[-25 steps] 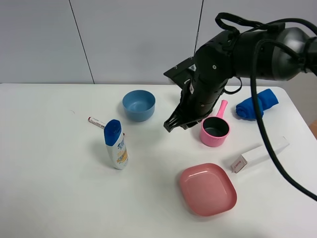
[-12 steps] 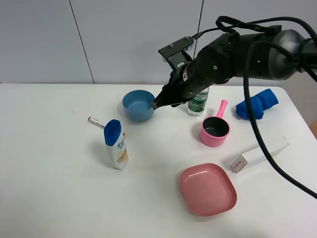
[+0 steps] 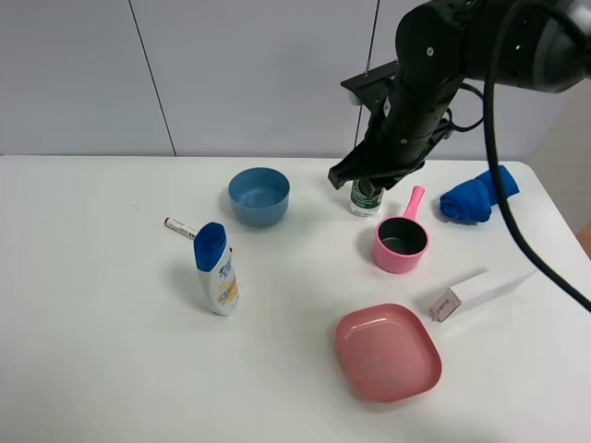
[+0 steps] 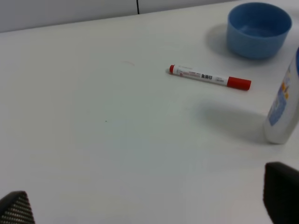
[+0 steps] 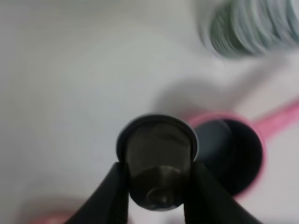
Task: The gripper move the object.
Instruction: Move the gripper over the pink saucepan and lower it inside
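Note:
In the right wrist view my right gripper [image 5: 158, 186] is shut on the object [image 5: 158, 168], a small grey metallic capsule with a rim, held in the air. Below it lies the pink handled cup [image 5: 233, 154]. In the exterior high view the right gripper [image 3: 349, 173] hangs above the table beside a green-labelled bottle [image 3: 367, 197], left of the pink cup [image 3: 401, 242]; the capsule is too small to make out there. My left gripper [image 4: 149, 205] is open and empty, well above bare table; its arm is out of the exterior high view.
A blue bowl [image 3: 259, 195], a red-and-white marker [image 3: 179, 227] and a blue-capped lotion bottle [image 3: 216, 268] stand at the left. A pink plate [image 3: 386, 351], a white box [image 3: 480, 291] and a blue cloth [image 3: 477, 196] are at the right.
The right arm swung from beside the pink cup to over the blue bowl's right rim, then back right and upward to above the bottle. The table's objects have not moved.

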`<act>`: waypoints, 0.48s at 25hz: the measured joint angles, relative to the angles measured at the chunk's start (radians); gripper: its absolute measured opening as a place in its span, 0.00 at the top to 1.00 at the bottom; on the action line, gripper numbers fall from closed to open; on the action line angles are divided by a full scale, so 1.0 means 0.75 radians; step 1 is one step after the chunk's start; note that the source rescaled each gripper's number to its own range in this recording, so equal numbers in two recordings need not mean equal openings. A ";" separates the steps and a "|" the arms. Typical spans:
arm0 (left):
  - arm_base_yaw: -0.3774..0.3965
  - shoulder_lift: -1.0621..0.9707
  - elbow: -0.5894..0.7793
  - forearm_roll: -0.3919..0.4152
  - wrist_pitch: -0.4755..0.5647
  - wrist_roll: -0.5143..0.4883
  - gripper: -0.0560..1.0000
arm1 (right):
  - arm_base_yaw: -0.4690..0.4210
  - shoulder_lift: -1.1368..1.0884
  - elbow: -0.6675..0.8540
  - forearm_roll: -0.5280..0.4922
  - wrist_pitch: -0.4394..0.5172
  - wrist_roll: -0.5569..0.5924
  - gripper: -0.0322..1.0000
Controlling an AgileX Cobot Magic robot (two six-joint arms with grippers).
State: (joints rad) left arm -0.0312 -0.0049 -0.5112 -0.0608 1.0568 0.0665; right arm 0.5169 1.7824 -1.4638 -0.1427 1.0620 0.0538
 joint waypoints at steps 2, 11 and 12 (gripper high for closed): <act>0.000 0.000 0.000 0.000 0.000 0.000 0.00 | -0.044 -0.001 -0.027 0.017 0.088 -0.002 0.97; 0.000 0.000 0.000 0.000 0.000 0.000 0.00 | -0.238 -0.001 -0.031 0.145 0.202 -0.079 0.97; 0.000 0.000 0.000 0.000 0.000 0.000 0.00 | -0.247 -0.001 -0.031 0.137 0.202 -0.079 0.97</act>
State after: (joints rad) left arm -0.0312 -0.0049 -0.5112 -0.0608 1.0568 0.0665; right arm 0.3319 1.7816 -1.4872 -0.0398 1.2139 -0.0055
